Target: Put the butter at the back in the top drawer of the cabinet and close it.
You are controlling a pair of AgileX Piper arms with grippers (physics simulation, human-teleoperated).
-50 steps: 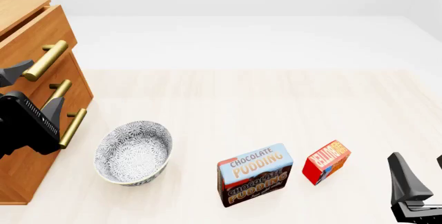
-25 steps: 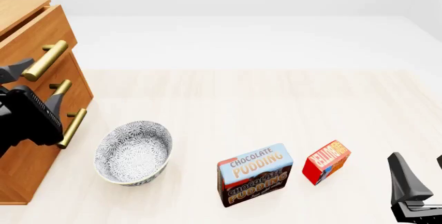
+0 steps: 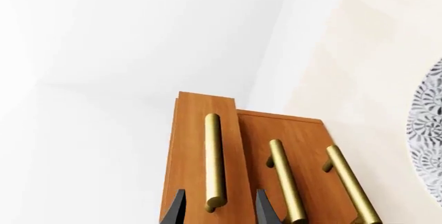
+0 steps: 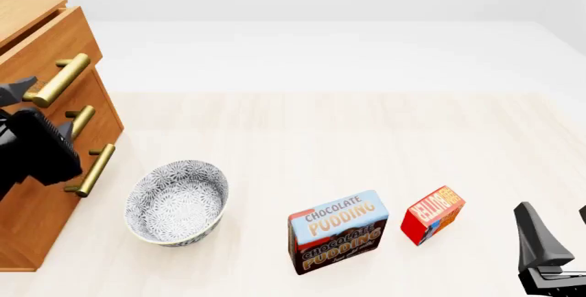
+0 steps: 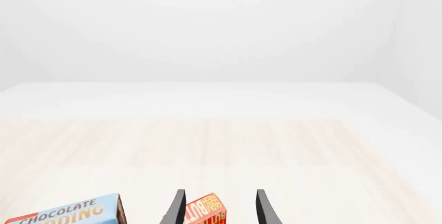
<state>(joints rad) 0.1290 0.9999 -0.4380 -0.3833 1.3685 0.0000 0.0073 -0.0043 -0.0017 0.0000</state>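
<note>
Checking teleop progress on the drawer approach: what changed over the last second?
The left pincer shifted slightly left, in toward the cabinet, and now straddles the top drawer handle's near end, open, not yet clamped. The drawer hasn't visibly moved. Unchanged: right pincer open near the butter, pudding box, bowl.

A bare simulated test scene, loosely kitchen-like: a pale wood-grain worktop [image 4: 366,132] stands in a plain white, featureless room. On it are a wooden cabinet [image 4: 51,50], a patterned bowl [image 4: 177,203] and two grocery boxes, pudding [image 4: 338,231] and butter [image 4: 432,215].
</note>
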